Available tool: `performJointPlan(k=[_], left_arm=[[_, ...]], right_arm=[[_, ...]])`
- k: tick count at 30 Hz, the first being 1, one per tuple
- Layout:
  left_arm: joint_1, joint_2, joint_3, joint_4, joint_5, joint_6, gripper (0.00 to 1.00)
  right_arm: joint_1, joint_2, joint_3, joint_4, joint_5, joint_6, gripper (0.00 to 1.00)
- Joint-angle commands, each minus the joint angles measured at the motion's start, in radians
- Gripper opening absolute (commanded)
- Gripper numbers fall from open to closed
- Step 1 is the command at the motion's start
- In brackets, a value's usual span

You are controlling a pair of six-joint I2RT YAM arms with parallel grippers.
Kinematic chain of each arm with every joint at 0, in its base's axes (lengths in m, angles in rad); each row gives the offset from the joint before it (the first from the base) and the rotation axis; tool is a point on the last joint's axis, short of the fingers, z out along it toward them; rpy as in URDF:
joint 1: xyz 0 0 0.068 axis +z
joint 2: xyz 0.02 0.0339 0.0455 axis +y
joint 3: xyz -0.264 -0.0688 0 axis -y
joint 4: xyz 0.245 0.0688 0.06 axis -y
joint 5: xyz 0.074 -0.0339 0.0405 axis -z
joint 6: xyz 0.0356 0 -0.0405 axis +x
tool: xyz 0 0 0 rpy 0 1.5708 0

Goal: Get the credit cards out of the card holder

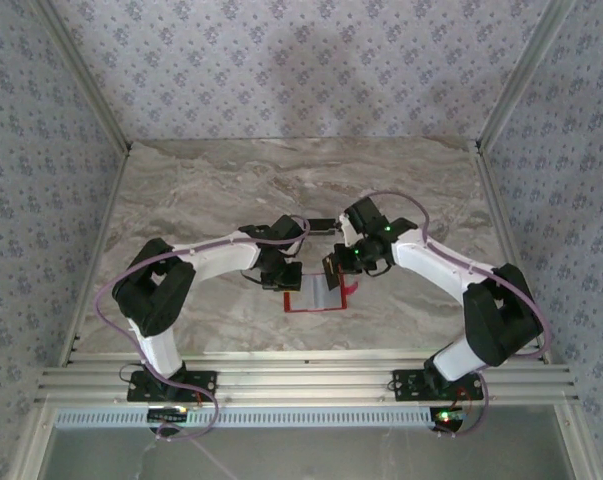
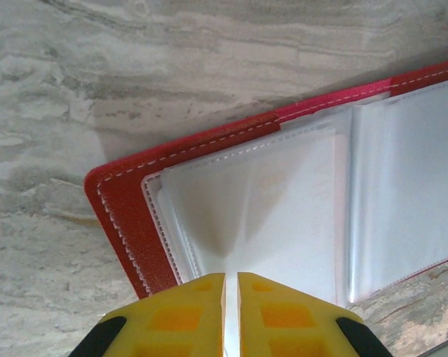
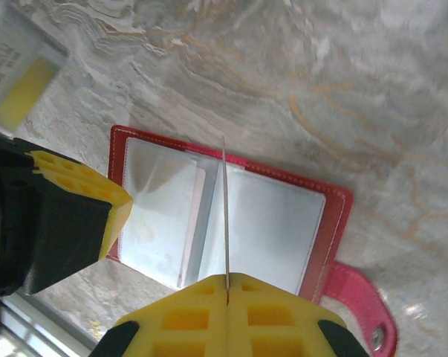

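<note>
The red card holder (image 1: 316,305) lies open on the marble table, its clear sleeves facing up (image 3: 335,223) (image 2: 123,216). My right gripper (image 3: 227,279) hangs above its middle, shut on a thin credit card (image 3: 225,208) that stands edge-on over the fold. At the holder's left page sits my left gripper (image 2: 231,277), its yellow jaws only a narrow slit apart over the clear sleeve, with nothing plainly between them. In the top view the left gripper (image 1: 278,283) and right gripper (image 1: 331,268) flank the holder's far edge.
A red tab (image 3: 357,297) sticks out from the holder's right side. A metal rail (image 1: 301,380) runs along the table's near edge.
</note>
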Motion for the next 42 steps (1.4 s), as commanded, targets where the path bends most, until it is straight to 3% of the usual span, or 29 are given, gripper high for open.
performJointPlan(k=[1, 12, 18, 28, 42], left_arm=[[-0.006, -0.047, 0.021, -0.038, -0.029, 0.01, 0.14], [0.002, -0.112, -0.067, -0.006, -0.055, -0.018, 0.15], [0.025, -0.159, -0.14, 0.019, -0.055, -0.037, 0.15], [0.094, -0.25, -0.28, 0.08, -0.023, -0.069, 0.15], [0.147, -0.307, -0.335, 0.078, -0.02, -0.073, 0.16]], right_arm=[[-0.016, -0.015, 0.062, -0.059, 0.032, -0.221, 0.0], [-0.021, 0.107, 0.243, -0.181, 0.136, -0.94, 0.0], [-0.02, 0.171, 0.324, -0.21, 0.205, -1.222, 0.0], [-0.022, 0.378, 0.599, -0.341, 0.253, -1.457, 0.0], [-0.026, 0.595, 0.897, -0.445, 0.26, -1.563, 0.0]])
